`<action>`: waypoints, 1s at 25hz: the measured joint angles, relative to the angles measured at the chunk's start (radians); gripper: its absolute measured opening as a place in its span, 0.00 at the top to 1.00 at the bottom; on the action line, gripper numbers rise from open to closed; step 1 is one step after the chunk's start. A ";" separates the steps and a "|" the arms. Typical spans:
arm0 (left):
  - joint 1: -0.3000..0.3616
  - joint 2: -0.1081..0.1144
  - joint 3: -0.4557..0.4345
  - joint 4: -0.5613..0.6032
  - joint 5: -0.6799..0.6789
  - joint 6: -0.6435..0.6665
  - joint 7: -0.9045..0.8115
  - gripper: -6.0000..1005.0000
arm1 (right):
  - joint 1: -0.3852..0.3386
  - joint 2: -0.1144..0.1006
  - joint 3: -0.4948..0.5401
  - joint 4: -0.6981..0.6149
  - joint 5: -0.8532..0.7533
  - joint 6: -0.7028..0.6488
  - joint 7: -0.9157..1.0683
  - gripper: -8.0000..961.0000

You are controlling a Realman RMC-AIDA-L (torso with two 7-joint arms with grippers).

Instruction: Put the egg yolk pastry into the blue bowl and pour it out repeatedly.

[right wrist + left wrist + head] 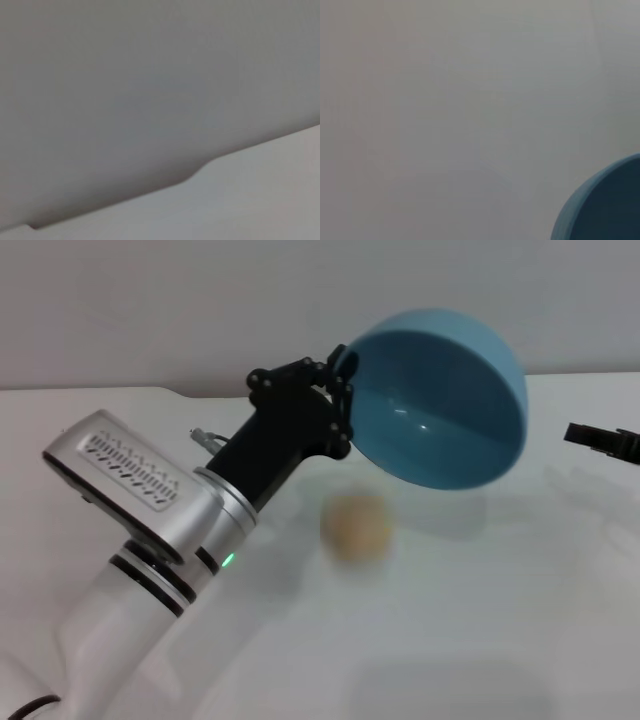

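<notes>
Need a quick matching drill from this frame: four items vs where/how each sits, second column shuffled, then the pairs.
Column one:
1. blue bowl
2. egg yolk pastry
3. left gripper
4. right gripper

Column two:
A. falling toward the white table
B. clamped on the bowl's rim
C. lifted and tipped on its side
D. empty at the picture's right edge

Pairs: 1-C, 2-A, 3-B, 4-D
</notes>
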 joint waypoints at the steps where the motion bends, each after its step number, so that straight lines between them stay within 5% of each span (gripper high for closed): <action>1: -0.010 0.000 0.011 -0.002 0.000 -0.004 0.013 0.99 | -0.001 0.000 0.000 -0.004 0.006 0.003 0.001 0.50; 20: -0.025 0.007 -0.060 0.013 -0.003 -0.032 0.001 0.99 | 0.015 -0.008 0.009 -0.042 0.168 0.259 -0.060 0.50; 25: 0.006 0.015 -0.165 0.131 -0.003 -0.243 0.001 0.99 | 0.031 -0.008 -0.004 -0.049 0.171 0.325 -0.096 0.50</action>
